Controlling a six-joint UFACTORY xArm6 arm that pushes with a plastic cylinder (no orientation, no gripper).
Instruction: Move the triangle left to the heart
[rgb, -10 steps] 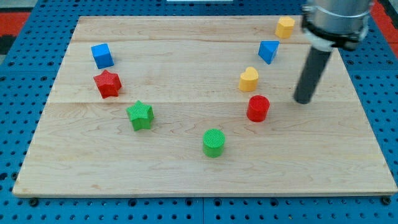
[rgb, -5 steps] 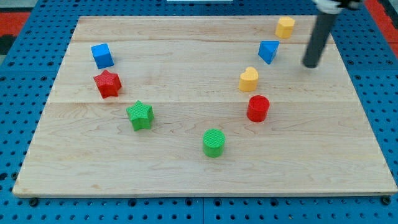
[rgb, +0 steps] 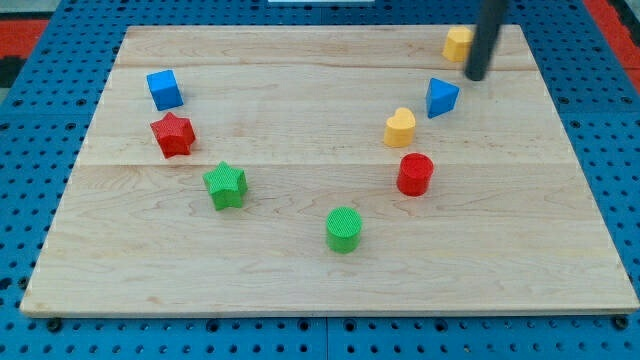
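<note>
Camera view: your blue triangle (rgb: 441, 97) is sitting just right of the yellow heart (rgb: 400, 128). No hand w/ jaws; my tip (rgb: 476, 77) is hovering up-right, nearby. Prob. light, stiff, slippery; push its right face.

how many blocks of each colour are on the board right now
Blue: 2, the blue cube and the blue triangle
Red: 2, the red star and the red cylinder
Green: 2, the green star and the green cylinder
Yellow: 2, the yellow heart and the yellow block by my tip
Total: 8
</note>
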